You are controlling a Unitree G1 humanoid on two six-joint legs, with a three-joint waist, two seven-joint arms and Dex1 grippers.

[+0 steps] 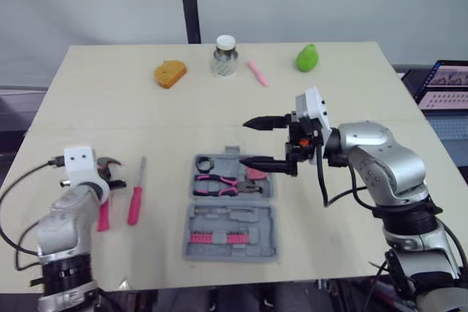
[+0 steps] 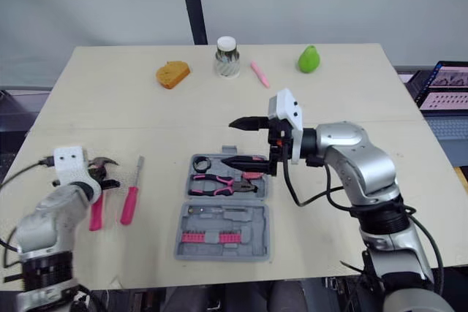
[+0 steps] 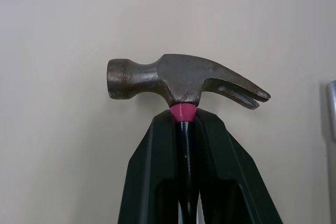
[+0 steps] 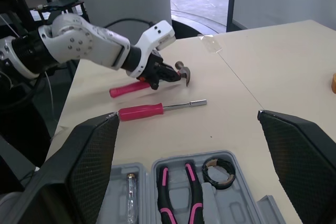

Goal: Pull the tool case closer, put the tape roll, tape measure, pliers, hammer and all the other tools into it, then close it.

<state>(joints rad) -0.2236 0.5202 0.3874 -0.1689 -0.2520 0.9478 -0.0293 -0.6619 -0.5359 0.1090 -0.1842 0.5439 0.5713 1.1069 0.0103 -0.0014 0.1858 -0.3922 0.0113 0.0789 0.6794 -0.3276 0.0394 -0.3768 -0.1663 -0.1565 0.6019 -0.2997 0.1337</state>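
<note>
Hammer (image 1: 103,217) is held above the table (image 1: 351,93) at the left. Its long axis runs near-far, steel head at the far end and pink handle toward the near edge. Left gripper (image 3: 184,118) is clamped on the neck just below the head, one finger on each side of the shaft, so the handle trails back under the wrist. Screwdriver (image 1: 136,199) lies just to the right of the hammer and roughly parallel to it. Further right is the tool case (image 1: 230,217), open at table centre, with the pliers (image 1: 219,184) and tape roll (image 1: 204,163) already in its far tray. The case is thus to the right of the held hammer, with the screwdriver between them. Judgement: carry rightward over the screwdriver; the left arm is nearer and holds the hammer. Right gripper (image 1: 245,142) hovers over the case's far right edge, fingers wide apart and empty.
</note>
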